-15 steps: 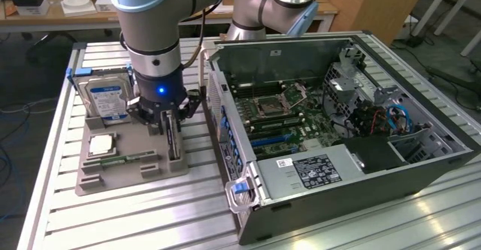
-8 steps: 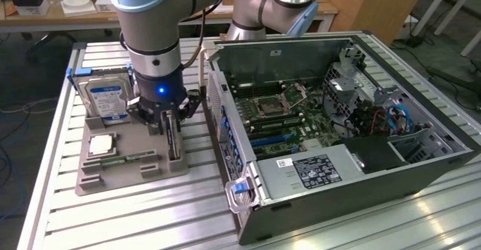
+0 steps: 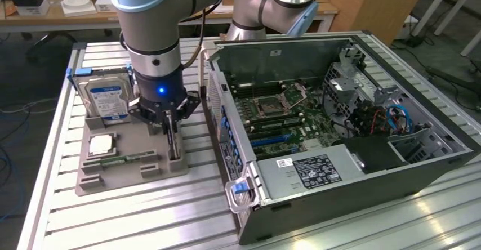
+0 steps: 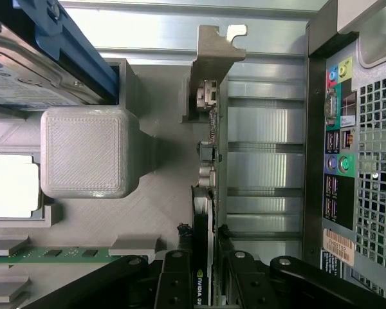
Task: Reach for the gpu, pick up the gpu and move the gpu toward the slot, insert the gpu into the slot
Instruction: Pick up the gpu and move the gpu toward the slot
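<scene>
1. Fingers (image 4: 175, 280) closed on the gpu (image 4: 204, 212), one on each side.
2. It stands on edge in the grey holder (image 4: 161, 212) beneath them. Looks light, stiff and fragile, so pinch the board edge squarely.
3. Beyond the fingertips is its silver bracket (image 4: 212, 64).

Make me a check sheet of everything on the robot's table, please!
Surface: ribbed metal table with a grey holder tray on it.
Job's things: gpu stands on edge in the tray, not yet in the open computer case beside it.
Clutter: hard drive, CPU chip and green memory stick, all in the tray.
Grippers: gripper is down over the gpu's top edge.
Cables: blue cables inside the case.
Surroundings: wooden desk behind the table, with white things on it.
</scene>
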`<state>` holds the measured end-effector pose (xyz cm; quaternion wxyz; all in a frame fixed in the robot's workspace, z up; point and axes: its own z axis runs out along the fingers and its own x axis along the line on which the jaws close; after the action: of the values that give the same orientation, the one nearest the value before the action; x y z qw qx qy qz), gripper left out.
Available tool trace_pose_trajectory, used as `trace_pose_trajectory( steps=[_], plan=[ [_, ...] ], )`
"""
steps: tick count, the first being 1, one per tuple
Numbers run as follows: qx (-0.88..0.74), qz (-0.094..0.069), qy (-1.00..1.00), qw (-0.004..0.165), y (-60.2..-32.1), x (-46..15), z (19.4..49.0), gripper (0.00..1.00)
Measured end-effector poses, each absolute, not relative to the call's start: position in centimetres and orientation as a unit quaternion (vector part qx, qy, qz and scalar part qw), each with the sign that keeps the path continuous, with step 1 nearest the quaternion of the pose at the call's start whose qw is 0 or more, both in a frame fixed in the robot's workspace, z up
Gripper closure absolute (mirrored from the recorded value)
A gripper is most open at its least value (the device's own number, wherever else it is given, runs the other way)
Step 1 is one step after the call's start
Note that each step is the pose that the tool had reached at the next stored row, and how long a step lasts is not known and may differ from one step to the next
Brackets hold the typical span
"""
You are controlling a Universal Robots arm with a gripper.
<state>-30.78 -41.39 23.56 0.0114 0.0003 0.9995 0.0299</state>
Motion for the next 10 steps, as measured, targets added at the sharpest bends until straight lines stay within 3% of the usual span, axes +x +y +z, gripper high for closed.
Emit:
trace_pose_trajectory(
  steps=[10],
  plan=[
    [0.000,0.030,0.999,0.011,-41.39,-30.77,23.56,0.74]
  ],
)
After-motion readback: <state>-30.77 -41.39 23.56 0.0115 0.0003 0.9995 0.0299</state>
